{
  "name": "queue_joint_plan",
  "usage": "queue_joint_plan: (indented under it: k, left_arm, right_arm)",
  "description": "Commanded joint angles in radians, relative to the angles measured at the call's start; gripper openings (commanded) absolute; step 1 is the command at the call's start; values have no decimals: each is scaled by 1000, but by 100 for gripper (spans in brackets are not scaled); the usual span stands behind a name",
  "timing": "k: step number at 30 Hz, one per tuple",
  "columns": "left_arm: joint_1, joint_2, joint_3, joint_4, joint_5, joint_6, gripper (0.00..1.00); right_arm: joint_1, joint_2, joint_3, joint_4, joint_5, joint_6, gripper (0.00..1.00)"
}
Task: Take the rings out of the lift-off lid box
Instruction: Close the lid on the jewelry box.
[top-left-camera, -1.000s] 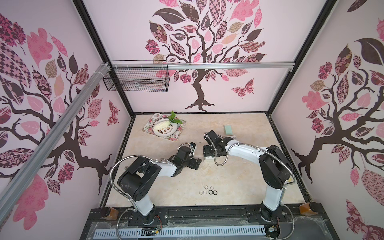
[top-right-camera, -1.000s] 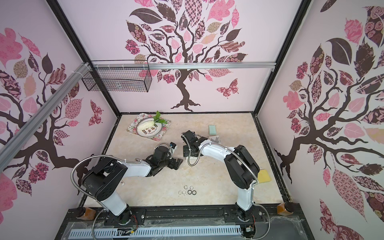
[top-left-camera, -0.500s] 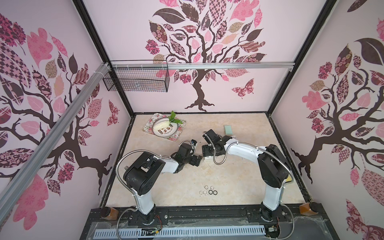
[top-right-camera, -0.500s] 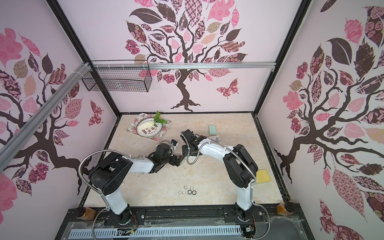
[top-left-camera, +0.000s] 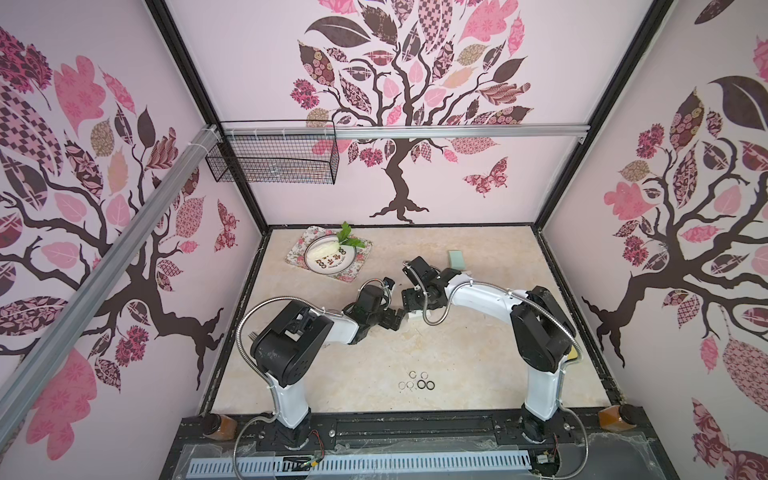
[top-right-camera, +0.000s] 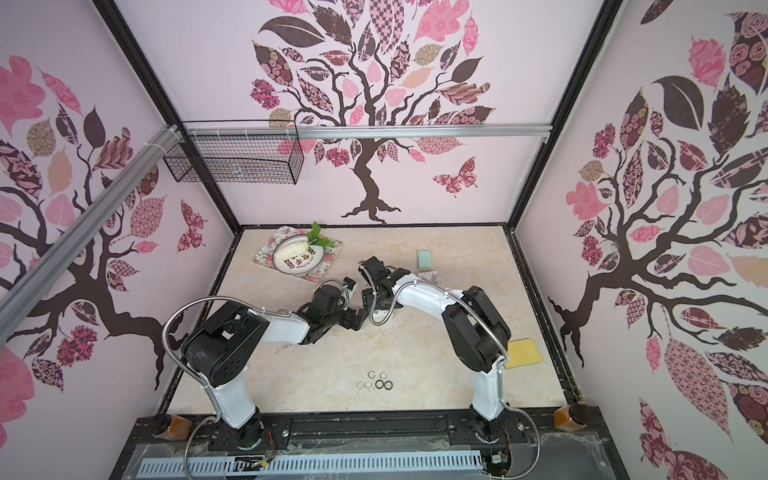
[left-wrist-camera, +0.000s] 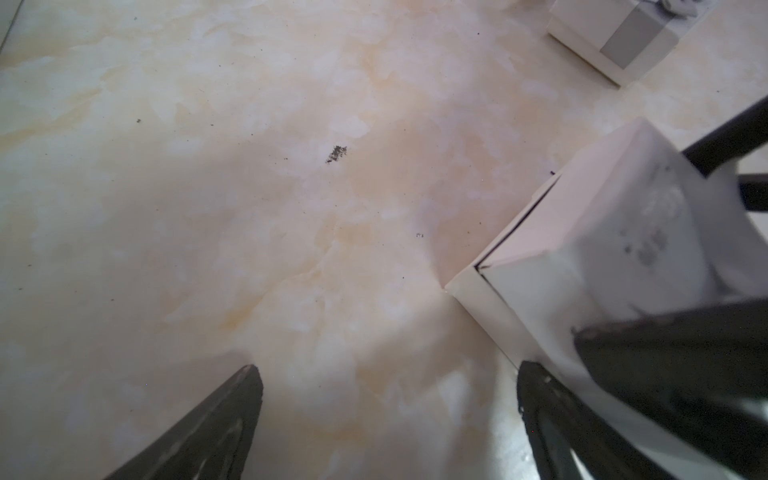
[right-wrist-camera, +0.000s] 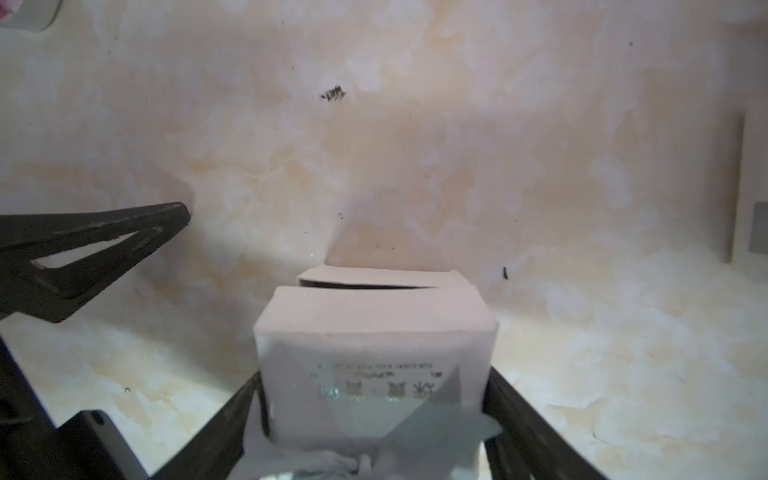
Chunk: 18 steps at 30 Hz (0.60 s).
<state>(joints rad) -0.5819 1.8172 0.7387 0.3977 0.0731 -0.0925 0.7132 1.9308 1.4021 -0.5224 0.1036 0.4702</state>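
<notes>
Left tool (left-wrist-camera: 390, 372) neared box (right-wrist-camera: 374, 328) gripped by right tool (right-wrist-camera: 372, 390).

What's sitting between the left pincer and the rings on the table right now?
Nothing. In both top views the stretch of table from the left pincer to the rings is bare.

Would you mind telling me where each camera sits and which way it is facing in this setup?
Top views: high above the front edge, looking down at the table; the left arm, right arm and rings show.
Left wrist: on the left arm, facing the table past the open left gripper.
Right wrist: facing along the right gripper, closed on the white box.
Shared: both wrist views show that box.
</notes>
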Motion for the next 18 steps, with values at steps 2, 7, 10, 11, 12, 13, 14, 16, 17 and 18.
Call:
queue_joint_plan:
  k: [2, 7, 10, 11, 12, 13, 14, 16, 17, 18]
  left_arm:
    - [3, 17, 31, 8, 23, 8, 98]
    - [3, 15, 27, 11, 26, 10, 98]
    - [4, 4, 16, 8, 20, 11, 98]
    - [5, -5, 12, 2, 17, 12, 98]
    - [8, -17, 6, -5, 8, 9, 98]
    - [12, -29, 1, -14, 4, 6, 98]
    - [18, -44, -4, -22, 1, 0, 98]
    - [34, -78, -22, -36, 0, -12, 98]
    - [41, -98, -29, -47, 1, -16, 98]
    - [44, -121, -36, -63, -2, -14, 98]
  right_arm:
    - [7, 60, 47, -42, -12, -5, 79]
    - [7, 71, 54, -44, -6, -3, 80]
    - [6, 58, 48, -39, -3, -2, 84]
    - [7, 50, 49, -37, -4, -4, 87]
    - [6, 41, 49, -37, -5, -5, 93]
    - [7, 30, 48, -37, -8, -8, 99]
    - [7, 16, 47, -35, -13, -11, 100]
    - [6, -15, 42, -35, -21, -18, 100]
    - [5, -38, 36, -33, -27, -22, 100]
    - [1, -64, 27, -26, -38, -25, 100]
